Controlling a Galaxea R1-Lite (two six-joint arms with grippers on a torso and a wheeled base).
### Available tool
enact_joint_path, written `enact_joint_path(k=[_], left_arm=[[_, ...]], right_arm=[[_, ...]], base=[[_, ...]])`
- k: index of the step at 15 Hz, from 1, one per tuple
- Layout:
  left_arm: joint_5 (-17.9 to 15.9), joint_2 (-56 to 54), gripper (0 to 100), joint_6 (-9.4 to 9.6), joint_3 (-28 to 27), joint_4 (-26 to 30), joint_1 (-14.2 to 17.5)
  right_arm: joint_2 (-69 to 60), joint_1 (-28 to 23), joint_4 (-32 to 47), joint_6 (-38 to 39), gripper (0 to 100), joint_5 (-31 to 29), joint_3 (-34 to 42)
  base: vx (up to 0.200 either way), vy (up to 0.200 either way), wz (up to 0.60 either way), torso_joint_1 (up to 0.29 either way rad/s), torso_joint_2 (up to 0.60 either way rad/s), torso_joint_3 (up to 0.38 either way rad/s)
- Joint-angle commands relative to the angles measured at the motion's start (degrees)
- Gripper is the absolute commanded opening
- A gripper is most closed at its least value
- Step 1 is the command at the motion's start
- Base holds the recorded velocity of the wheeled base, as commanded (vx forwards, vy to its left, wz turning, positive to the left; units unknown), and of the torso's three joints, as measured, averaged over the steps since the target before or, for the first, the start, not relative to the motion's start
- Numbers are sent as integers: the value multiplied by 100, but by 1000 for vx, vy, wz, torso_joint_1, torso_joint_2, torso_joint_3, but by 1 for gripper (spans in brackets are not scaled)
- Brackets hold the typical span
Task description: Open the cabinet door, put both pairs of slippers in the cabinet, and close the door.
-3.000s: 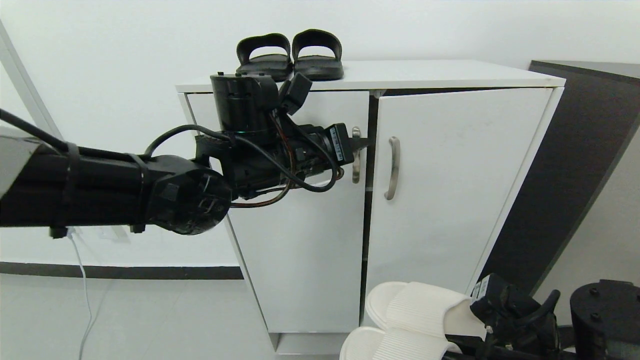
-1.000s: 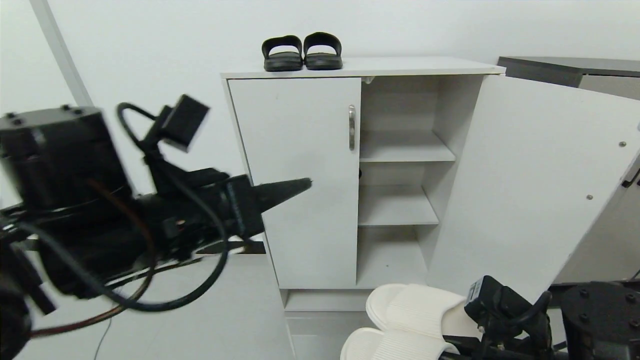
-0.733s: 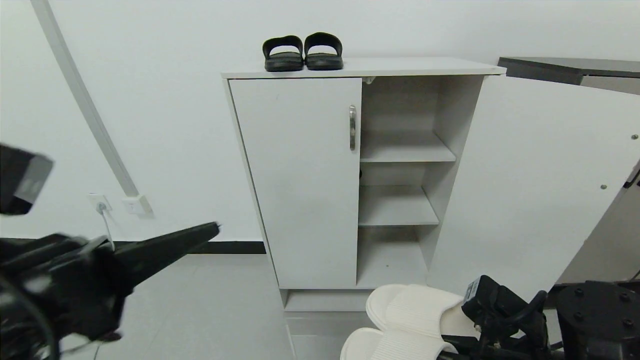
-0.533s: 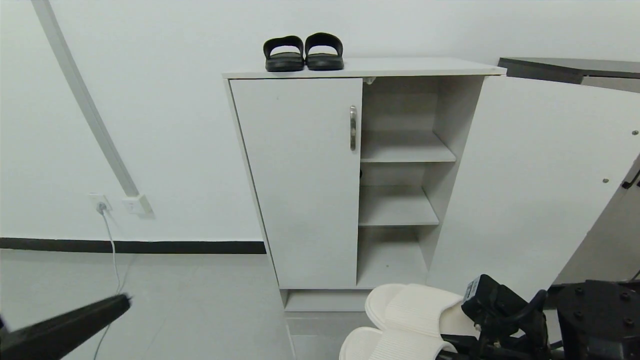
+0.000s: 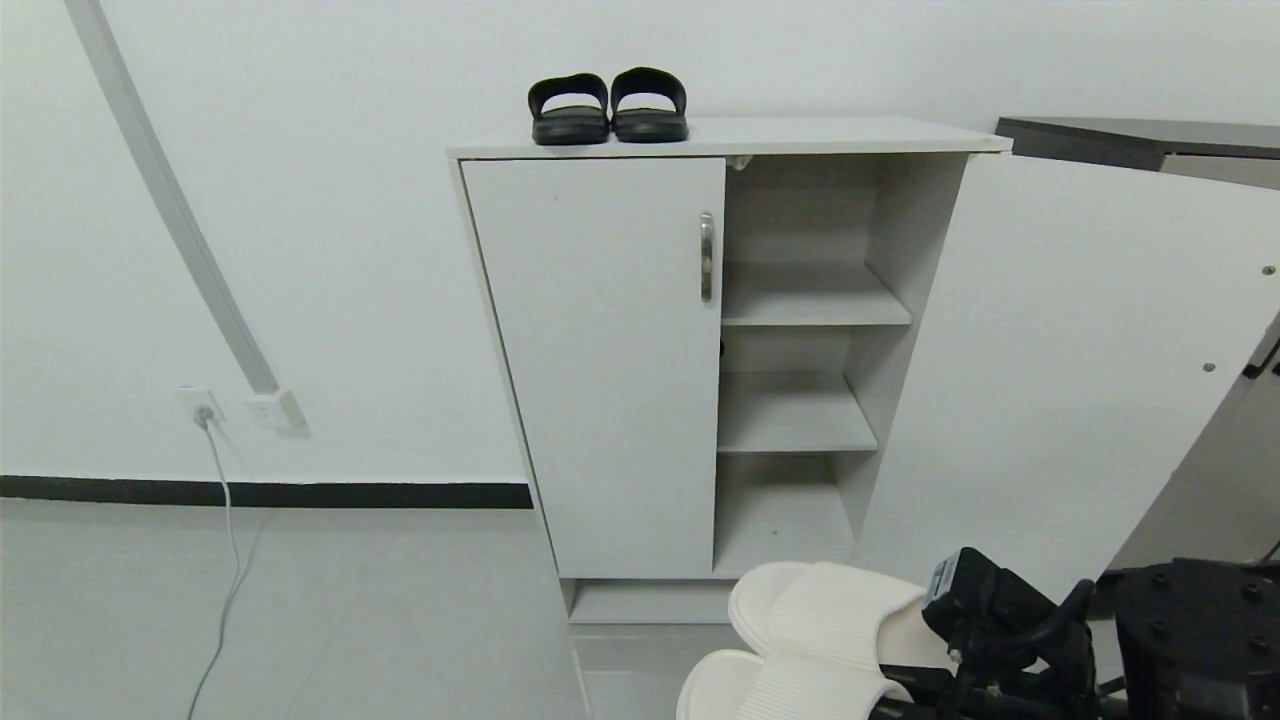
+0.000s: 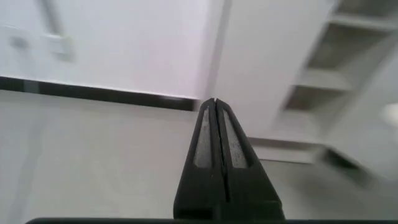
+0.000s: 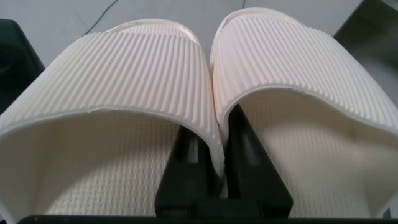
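The white cabinet (image 5: 850, 133) stands against the wall with its right door (image 5: 1060, 370) swung wide open, showing two shelves (image 5: 815, 305), and its left door (image 5: 600, 370) shut. The black slippers (image 5: 575, 125) sit side by side on top of the cabinet, toward its left end. The white slippers (image 5: 830, 620) are low in front of the cabinet's open side, held off the floor by the right gripper (image 7: 219, 168), whose fingers pinch the slippers' two adjoining inner edges. The left gripper (image 6: 216, 134) has its fingers pressed fully together with nothing between them, aimed at the floor beside the cabinet
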Motion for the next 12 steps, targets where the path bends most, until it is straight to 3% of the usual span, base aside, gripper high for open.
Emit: enact_joint_path(k=[1,2,3,4,5,6,7,9,10,11,12], left_arm=[[430,-188,0,317,784,-583,492],[412,-241,0,352,776,-592,914],[395,-303,0,387,784,-592,1125],[307,-382,0,501,837,-715,1125],[-115,-636,0,554,890,-812,888],[-1161,-698,0,361,943,-917,914],[-1539,-707,0,176,960,-952,914],[-1495,-698,0,484,969,-961,914],[-1618,-698,0,941,951,-671,914],[-1706,-698,0,1037,969,-768,914],[-1697,-698,0,950,969,-750,914]], right_arm=[[12,3,-9,-1,0,3,-7],[21,-15,-9,-1,0,3,-16],[38,-15,-9,-1,0,3,-42],[170,-24,-9,-1,0,-41,-130],[240,-76,-9,-1,0,-146,-166],[390,-94,-9,8,0,-243,-253],[487,-85,-44,8,0,-269,-306],[654,-85,-150,43,0,-427,-394],[829,-94,-290,61,0,-630,-473],[944,-94,-405,69,0,-726,-517],[1111,-94,-545,105,0,-876,-614]], base=[[0,0,0,0,0,0],[0,0,0,0,0,0],[0,0,0,0,0,0],[0,0,0,0,0,0],[0,0,0,0,0,0],[0,0,0,0,0,0],[0,0,0,0,0,0],[0,0,0,0,0,0],[0,0,0,0,0,0],[0,0,0,0,0,0],[0,0,0,0,0,0]])
